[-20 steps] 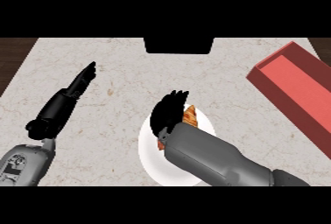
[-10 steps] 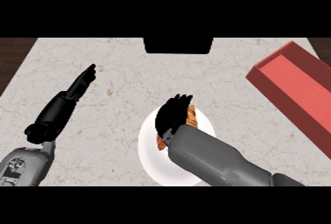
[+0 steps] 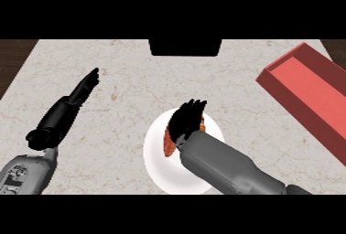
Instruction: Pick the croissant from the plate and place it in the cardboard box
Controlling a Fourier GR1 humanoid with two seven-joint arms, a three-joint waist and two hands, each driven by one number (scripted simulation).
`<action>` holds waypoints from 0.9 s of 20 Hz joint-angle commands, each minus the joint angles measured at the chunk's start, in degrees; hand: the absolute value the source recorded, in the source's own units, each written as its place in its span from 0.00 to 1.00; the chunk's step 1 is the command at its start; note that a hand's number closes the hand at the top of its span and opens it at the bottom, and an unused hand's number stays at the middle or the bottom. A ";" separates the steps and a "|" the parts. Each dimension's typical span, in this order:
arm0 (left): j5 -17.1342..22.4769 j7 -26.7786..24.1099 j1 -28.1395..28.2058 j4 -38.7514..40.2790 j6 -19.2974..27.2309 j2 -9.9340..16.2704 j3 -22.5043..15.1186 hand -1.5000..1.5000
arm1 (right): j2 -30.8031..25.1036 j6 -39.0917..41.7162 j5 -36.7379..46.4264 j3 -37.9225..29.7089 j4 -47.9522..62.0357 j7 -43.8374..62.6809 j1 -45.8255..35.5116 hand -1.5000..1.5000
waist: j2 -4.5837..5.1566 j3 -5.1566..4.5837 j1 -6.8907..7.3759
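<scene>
One croissant (image 3: pixel 201 127) on plate (image 3: pixel 157 151), frame centre, lies right under R hand (image 3: pixel 184 121), fingers (image 3: pixel 194 106) extended past it, long axis up-down; box (image 3: pixel 305 93) upper right; L hand (image 3: pixel 86 84) open, farther.

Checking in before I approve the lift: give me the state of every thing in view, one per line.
croissant: on the plate, mostly hidden under the right hand.
plate: flat on the counter, croissant on it.
cardboard box: open, interior in view holds nothing.
right hand: over the croissant, fingers extended forward; grip not visible.
left hand: open, resting at left, holding nothing.
</scene>
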 commanded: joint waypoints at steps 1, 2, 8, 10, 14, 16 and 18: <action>0.69 1.28 1.16 -1.84 -1.14 0.09 1.57 0.50 | 1.03 0.84 1.52 -0.16 -1.96 7.69 3.71 0.00 | -0.08 0.01 -0.17; -2.63 -0.79 1.29 -0.48 1.14 -1.82 -0.53 0.50 | 0.68 -0.04 3.36 -2.06 4.56 1.71 2.18 0.00 | 0.06 0.01 -0.26; -1.53 -0.54 3.06 -2.62 -2.20 -0.65 2.44 0.50 | 1.02 -1.24 11.52 0.45 1.98 -6.26 3.01 1.00 | 0.03 0.01 -0.14; -1.70 3.19 0.66 -4.26 -2.29 -1.84 1.75 0.50 | 1.04 -1.83 12.49 0.39 3.98 -8.30 1.30 1.00 | 0.08 0.03 0.12; -1.90 4.36 -0.35 -3.50 -1.61 -2.10 2.26 0.50 | -6.18 -12.05 12.49 -3.39 -0.46 -20.85 4.32 1.00 | 0.10 0.10 -0.33; -2.00 1.21 0.07 -0.86 -1.88 -1.82 2.75 0.50 | -8.76 -15.59 7.43 -9.28 -6.07 -27.82 3.15 1.00 | 0.24 0.16 -1.28; -1.16 1.39 0.57 -2.29 -1.93 -1.73 3.30 0.50 | -10.23 -19.73 2.18 -14.85 -8.53 -35.26 4.22 1.00 | 0.40 0.34 -0.99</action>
